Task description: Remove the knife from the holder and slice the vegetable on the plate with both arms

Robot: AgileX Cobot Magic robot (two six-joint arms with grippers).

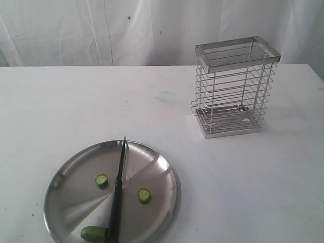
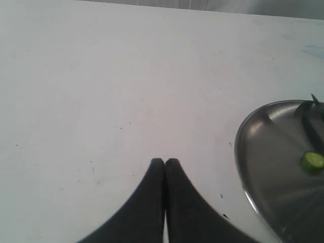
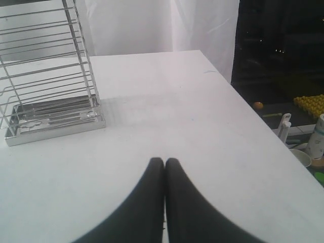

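One cucumber stub [image 1: 93, 234], two slices [image 1: 102, 179], one knife [image 1: 117, 195]

White surface [image 1: 243, 177], silvery plate [image 1: 66, 177], black-handled knife [image 1: 116, 202], green vegetable [image 1: 94, 234] slices with paler centres, chrome-wire holder [image 1: 233, 88], black end effectors.

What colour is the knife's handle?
The knife handle is black; the exterior view shows it best.

Cropped by the exterior view's lower edge: near rim of the plate [image 1: 66, 174], butt of the knife [image 1: 117, 197] handle. Vegetable [image 1: 93, 234] stub possibly clipped there too. Left wrist view: most of plate and knife lost past the frame. Right wrist view: holder [image 3: 82, 61] cut at two edges; clutter [image 3: 304, 136] beyond the table [image 3: 212, 131] too small to name.
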